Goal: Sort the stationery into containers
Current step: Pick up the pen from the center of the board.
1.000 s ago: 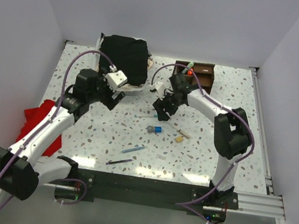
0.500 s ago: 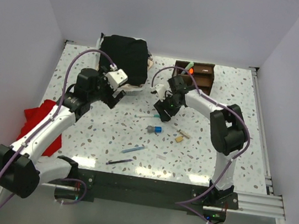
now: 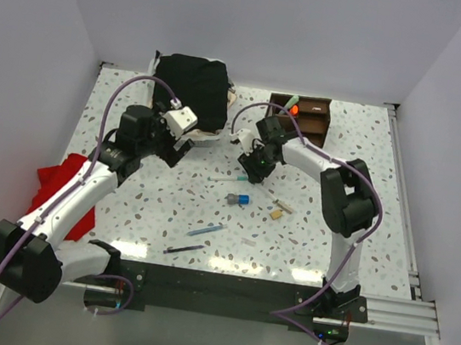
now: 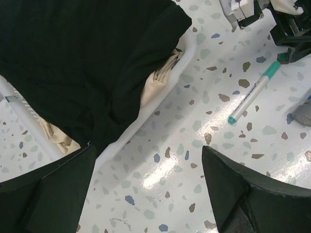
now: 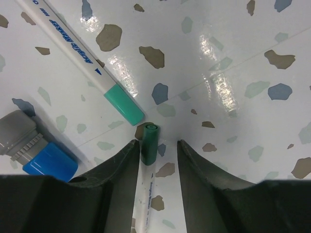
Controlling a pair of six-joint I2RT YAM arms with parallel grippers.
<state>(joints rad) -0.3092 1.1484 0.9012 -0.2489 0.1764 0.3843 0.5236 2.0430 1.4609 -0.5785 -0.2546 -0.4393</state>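
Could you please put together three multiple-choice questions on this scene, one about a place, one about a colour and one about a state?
1. Where is the orange-capped marker?
A) in the wooden organiser
B) lying loose near the arm bases
C) held by a gripper

2. What colour is the cap of the pen between the fingers of the right gripper?
A) red
B) green
C) yellow

3. How is the left gripper?
A) shut, empty
B) clamped on something
C) open, holding nothing

Answers:
1 A: in the top view the orange cap sticks up out of the organiser at the far side.
2 B: the right wrist view shows a green cap between the two fingers.
3 C: the left wrist view shows its fingers wide apart with nothing between them.
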